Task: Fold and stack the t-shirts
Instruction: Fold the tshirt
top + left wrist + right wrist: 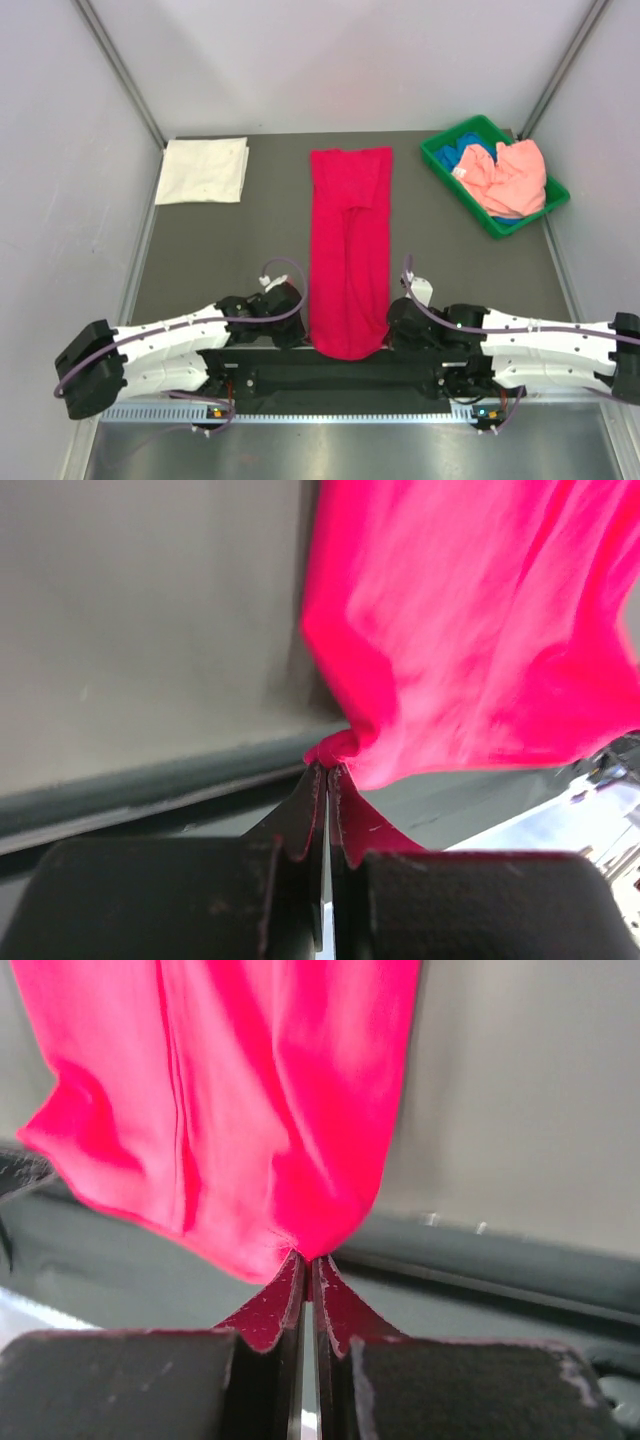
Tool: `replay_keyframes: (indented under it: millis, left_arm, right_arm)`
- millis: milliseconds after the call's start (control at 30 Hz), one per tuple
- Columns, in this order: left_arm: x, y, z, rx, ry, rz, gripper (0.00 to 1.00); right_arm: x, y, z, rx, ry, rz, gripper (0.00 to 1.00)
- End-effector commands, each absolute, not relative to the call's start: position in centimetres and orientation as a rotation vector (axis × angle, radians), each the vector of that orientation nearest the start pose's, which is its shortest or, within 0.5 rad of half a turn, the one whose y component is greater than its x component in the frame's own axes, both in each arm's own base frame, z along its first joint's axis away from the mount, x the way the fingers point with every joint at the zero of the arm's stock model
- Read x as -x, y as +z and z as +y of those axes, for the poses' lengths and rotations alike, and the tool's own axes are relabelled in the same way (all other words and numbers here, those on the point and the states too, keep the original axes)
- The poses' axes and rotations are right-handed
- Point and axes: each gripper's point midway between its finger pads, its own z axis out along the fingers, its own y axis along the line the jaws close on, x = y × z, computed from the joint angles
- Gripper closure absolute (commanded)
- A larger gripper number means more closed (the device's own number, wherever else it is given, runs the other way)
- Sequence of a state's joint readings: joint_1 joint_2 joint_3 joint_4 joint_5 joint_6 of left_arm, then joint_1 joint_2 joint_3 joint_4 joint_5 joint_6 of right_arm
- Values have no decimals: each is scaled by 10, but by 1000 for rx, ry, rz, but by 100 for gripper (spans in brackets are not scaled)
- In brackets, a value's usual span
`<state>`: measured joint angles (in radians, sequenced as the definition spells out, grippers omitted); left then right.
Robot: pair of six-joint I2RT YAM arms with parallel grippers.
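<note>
- Your left gripper (325, 770) is clamped on the near left corner of the crimson-red shirt (350, 250), and the right gripper (308, 1260) on the near right corner. The shirt lies as a long strip in the middle of the table.
- Each pinch takes only a little cloth, so a quick pull can free one corner.
- If your arms lift unevenly, the strip can twist and the fold comes out crooked.
</note>
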<state>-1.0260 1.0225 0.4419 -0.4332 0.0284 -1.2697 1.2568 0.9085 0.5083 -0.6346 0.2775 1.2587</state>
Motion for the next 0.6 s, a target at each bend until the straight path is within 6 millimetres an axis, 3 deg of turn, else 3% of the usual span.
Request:
replay_keyframes:
  millis: [0, 200, 233, 300, 333, 400, 433, 467, 500, 567]
  left_arm:
    - [-116, 62, -247, 280, -845, 2763, 100]
    - [-170, 72, -241, 294, -804, 2747, 100]
    - [-185, 84, -244, 259, -811, 2715, 100]
    - [-208, 81, -237, 292, -757, 2719, 100]
    - [-224, 94, -241, 262, -764, 2687, 100]
    - [-246, 88, -236, 284, -712, 2712, 100]
    - [-262, 101, -240, 257, -711, 2691, 100]
    - [-274, 89, -236, 286, -672, 2727, 100]
    - [-309, 90, -235, 290, -638, 2737, 100]
    - [-319, 89, -234, 290, -623, 2734, 100]
  right_arm:
    - [-110, 74, 212, -62, 507, 2569, 100]
    - [-170, 92, 208, -10, 454, 2492, 100]
    - [-186, 92, 201, 3, 406, 2480, 100]
    - [-207, 106, 202, 62, 385, 2446, 100]
    - [-216, 104, 202, 76, 355, 2458, 100]
    - [-242, 120, 202, 97, 338, 2427, 100]
    - [-251, 115, 202, 105, 312, 2447, 100]
    - [-267, 126, 203, 88, 321, 2428, 100]
    - [-299, 129, 197, 81, 267, 2426, 100]
    - [-308, 129, 196, 83, 252, 2424, 100]
